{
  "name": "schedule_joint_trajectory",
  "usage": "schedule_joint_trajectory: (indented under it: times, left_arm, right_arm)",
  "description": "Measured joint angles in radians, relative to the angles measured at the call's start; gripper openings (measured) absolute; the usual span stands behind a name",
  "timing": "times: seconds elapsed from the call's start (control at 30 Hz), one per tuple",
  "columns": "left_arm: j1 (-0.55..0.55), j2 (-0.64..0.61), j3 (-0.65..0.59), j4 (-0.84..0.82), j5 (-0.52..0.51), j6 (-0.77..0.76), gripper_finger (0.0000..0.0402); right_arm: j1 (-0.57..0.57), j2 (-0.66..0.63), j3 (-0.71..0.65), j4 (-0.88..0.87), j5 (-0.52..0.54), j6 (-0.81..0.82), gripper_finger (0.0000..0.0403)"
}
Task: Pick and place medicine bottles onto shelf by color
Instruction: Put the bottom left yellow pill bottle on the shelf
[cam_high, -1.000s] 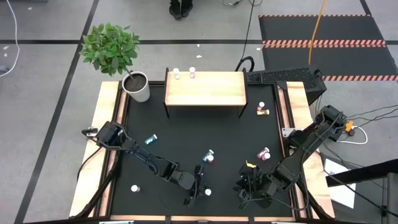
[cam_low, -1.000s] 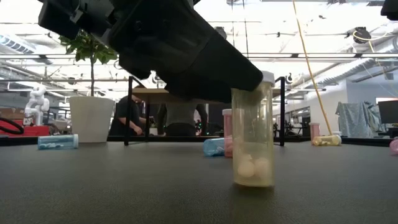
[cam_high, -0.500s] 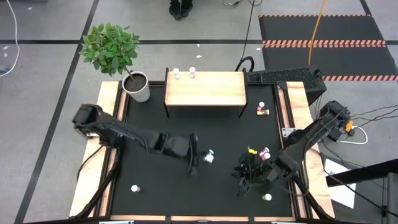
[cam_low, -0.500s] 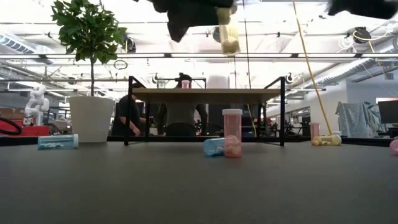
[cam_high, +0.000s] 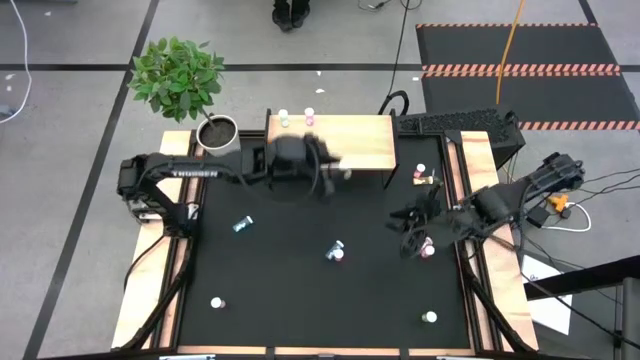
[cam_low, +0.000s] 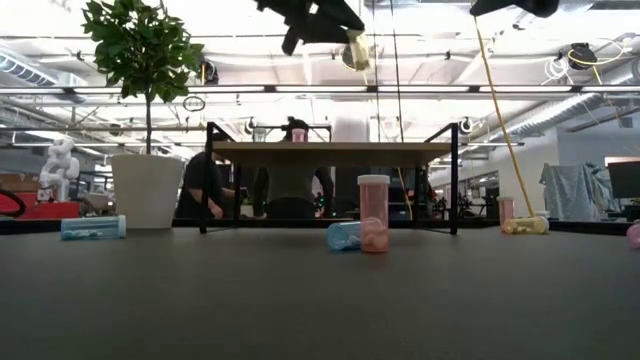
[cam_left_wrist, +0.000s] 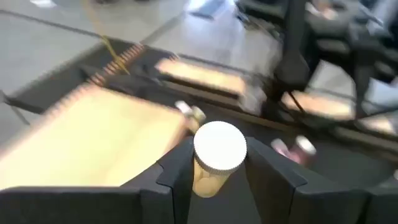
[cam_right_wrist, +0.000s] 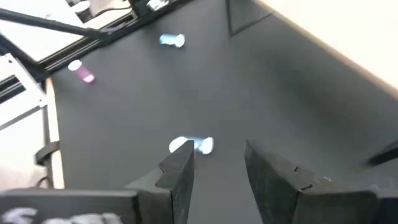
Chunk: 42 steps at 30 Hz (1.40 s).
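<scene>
Bottle in my left gripper (cam_left_wrist: 214, 180) is a pale yellow bottle (cam_left_wrist: 211, 171) with a white cap, pinched by its body just under the cap, and I have it raised above the front edge of the shelf (cam_high: 330, 143). In the low view it hangs well above the shelf top. I judge it very light and rigid, a smooth plastic cylinder that could twist or slip between flat fingers, so the sides of the body are the right place to hold, not the cap.

My right gripper (cam_right_wrist: 214, 165) is parted with nothing between its fingers; it hovers off the right front of the shelf, over the black mat (cam_high: 300, 300), above the pink bottle (cam_high: 427, 247) lying there.

Two bottles (cam_high: 296, 119) already stand at the back left of the shelf top. In front of the shelf, near mid-mat, an upright pink bottle touches a teal one on its side (cam_high: 336, 251). Another teal bottle (cam_high: 241, 225) lies off the shelf's left front, a yellow one (cam_high: 422, 179) lies beside its right leg, and two white-capped ones (cam_high: 216, 302) stand far in front of the shelf
</scene>
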Motion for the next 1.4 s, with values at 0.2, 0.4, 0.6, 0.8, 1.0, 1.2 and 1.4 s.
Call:
schedule_joint_trajectory:
  times: [0.2, 0.4, 0.6, 0.8, 1.0, 1.2, 1.4]
  left_arm:
    - [0.154, 0.084, 0.170, -0.091, -0.001, 0.047, 0.0136]
    - [0.288, 0.169, 0.205, -0.088, 0.003, 0.047, 0.0136]
    - [0.373, 0.232, 0.206, -0.048, 0.051, 0.037, 0.0136]
    - [0.398, 0.281, 0.206, -0.004, 0.108, 0.042, 0.0136]
    - [0.400, 0.307, 0.206, -0.030, 0.111, 0.053, 0.0136]
    - [0.411, 0.305, 0.206, -0.050, 0.100, 0.071, 0.0136]
    - [0.422, 0.311, 0.206, -0.085, 0.079, 0.099, 0.0136]
  right_arm:
    - [-0.126, -0.078, 0.000, -0.008, -0.001, -0.125, 0.0137]
    - [-0.269, -0.101, -0.001, -0.016, -0.007, -0.222, 0.0137]
    - [-0.404, -0.104, -0.015, -0.011, -0.020, -0.247, 0.0137]
    - [-0.531, -0.103, -0.016, -0.008, -0.128, -0.314, 0.0137]
    - [-0.622, -0.103, -0.016, -0.008, -0.224, -0.381, 0.0137]
    - [-0.671, -0.103, -0.016, -0.001, -0.266, -0.408, 0.0137]
    - [-0.691, -0.103, -0.016, 0.015, -0.299, -0.428, 0.0137]
